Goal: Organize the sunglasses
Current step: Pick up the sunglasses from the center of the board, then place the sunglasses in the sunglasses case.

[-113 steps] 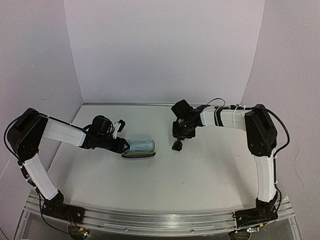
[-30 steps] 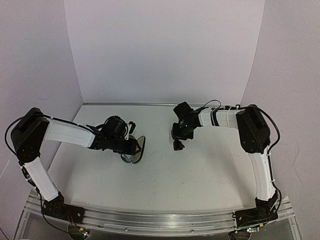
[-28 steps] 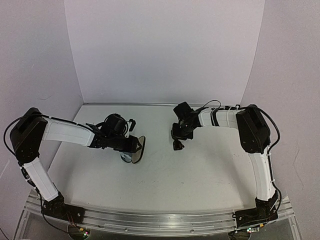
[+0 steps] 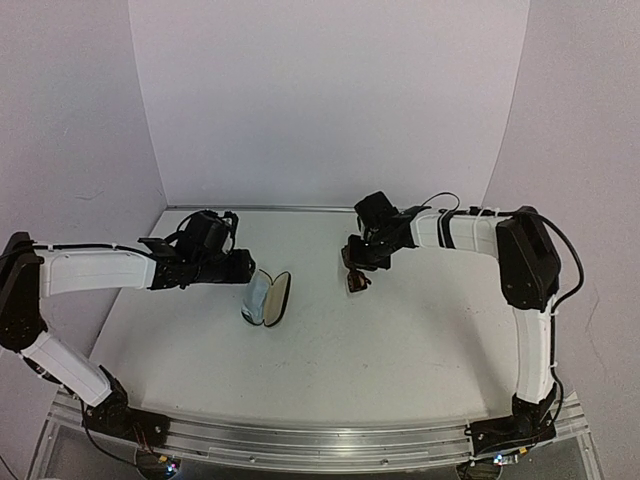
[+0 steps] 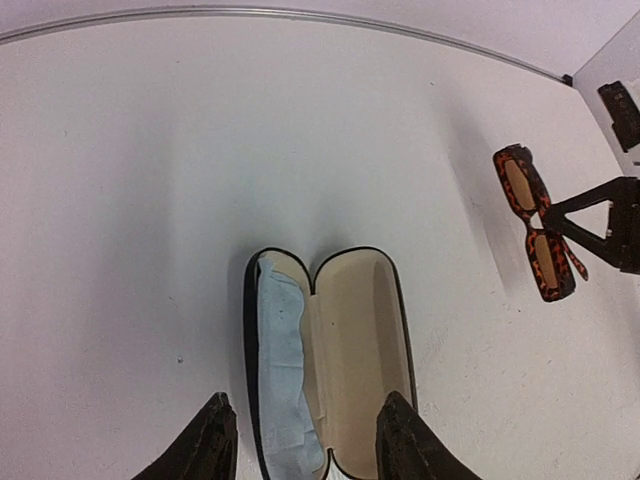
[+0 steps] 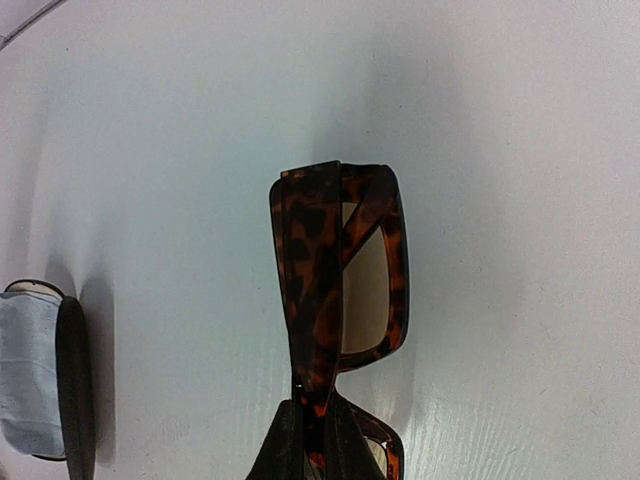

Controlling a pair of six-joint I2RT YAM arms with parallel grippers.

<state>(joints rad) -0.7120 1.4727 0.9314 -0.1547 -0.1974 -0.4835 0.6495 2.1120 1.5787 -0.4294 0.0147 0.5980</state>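
Note:
The sunglasses (image 6: 335,270), tortoiseshell brown and folded, are pinched near their middle by my right gripper (image 6: 312,440), which is shut on them. From above, the sunglasses (image 4: 356,282) hang under the right gripper (image 4: 354,268) right of centre. The black oval case (image 5: 325,350) lies open with its tan lining up, and a light blue cloth (image 5: 280,370) fills its left half. My left gripper (image 5: 305,445) is open, with one finger on either side of the case's near end. From above, the left gripper (image 4: 247,270) sits just left of the case (image 4: 272,298).
White walls enclose the white table (image 4: 400,350) at the back and both sides. The case (image 6: 70,380) with the cloth shows at the left edge of the right wrist view. The sunglasses (image 5: 535,222) lie to the case's right in the left wrist view.
The left gripper has let go of the case lid and risen straight up. The case now lies open. The right gripper with the sunglasses stayed nearly in place.

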